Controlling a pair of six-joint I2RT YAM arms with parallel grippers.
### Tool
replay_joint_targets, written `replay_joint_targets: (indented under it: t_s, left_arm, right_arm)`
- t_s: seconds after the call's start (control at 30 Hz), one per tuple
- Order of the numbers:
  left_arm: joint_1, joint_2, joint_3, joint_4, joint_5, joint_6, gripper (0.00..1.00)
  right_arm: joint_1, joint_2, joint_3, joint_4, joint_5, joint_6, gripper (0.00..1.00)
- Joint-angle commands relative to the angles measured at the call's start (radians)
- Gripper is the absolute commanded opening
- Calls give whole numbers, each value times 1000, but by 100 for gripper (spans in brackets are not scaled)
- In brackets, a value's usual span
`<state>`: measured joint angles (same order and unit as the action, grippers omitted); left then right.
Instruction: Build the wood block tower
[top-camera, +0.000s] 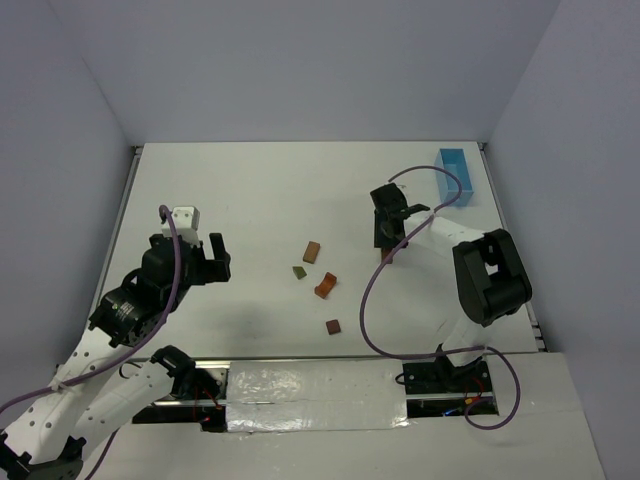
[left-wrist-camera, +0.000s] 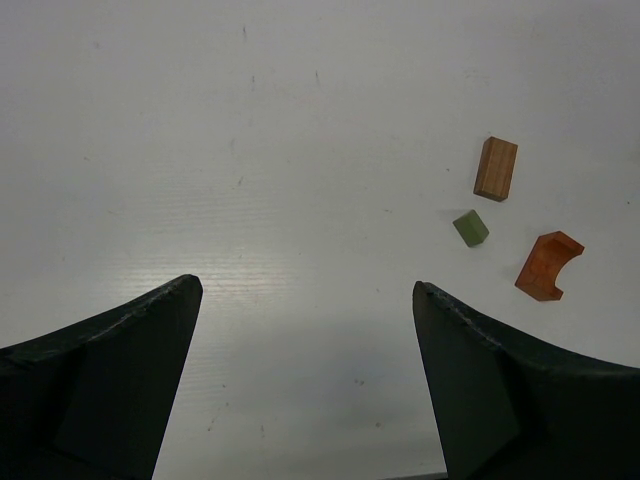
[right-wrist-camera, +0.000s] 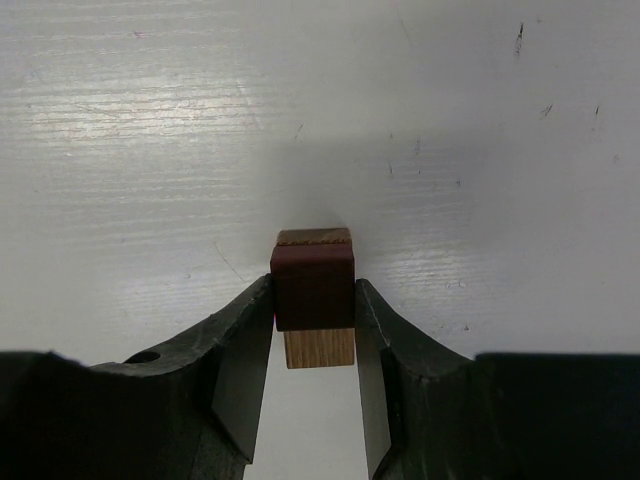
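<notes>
My right gripper (right-wrist-camera: 313, 287) is opening around a dark brown block (right-wrist-camera: 313, 283) that sits on top of a tan block (right-wrist-camera: 319, 348) on the table; in the top view this gripper (top-camera: 389, 243) is right of centre. Several loose blocks lie mid-table: a tan block (top-camera: 312, 251), an olive-green block (top-camera: 299, 271), an orange arch block (top-camera: 326, 285) and a brown block (top-camera: 333, 326). My left gripper (top-camera: 208, 258) is open and empty, left of them. The left wrist view shows its gripper (left-wrist-camera: 305, 290) over bare table, with the tan block (left-wrist-camera: 496, 168), the green block (left-wrist-camera: 470, 228) and the orange arch (left-wrist-camera: 547, 266) at the right.
A light blue tray (top-camera: 457, 175) stands at the far right corner of the white table. Walls enclose the table on three sides. A purple cable (top-camera: 372, 290) loops from the right arm across the table's right half.
</notes>
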<state>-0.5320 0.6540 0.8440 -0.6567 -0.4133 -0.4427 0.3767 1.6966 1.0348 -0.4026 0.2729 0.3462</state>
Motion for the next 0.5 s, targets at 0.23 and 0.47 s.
replay_joint_targets:
  t_s: [0.23, 0.47]
  left_arm:
    - [-3, 9, -6, 43, 11, 27, 99]
    - [-5, 12, -6, 43, 18, 29, 100]
  right_arm:
    - [-1, 9, 36, 19, 3, -6, 48]
    - [2, -11, 31, 13, -4, -9, 66]
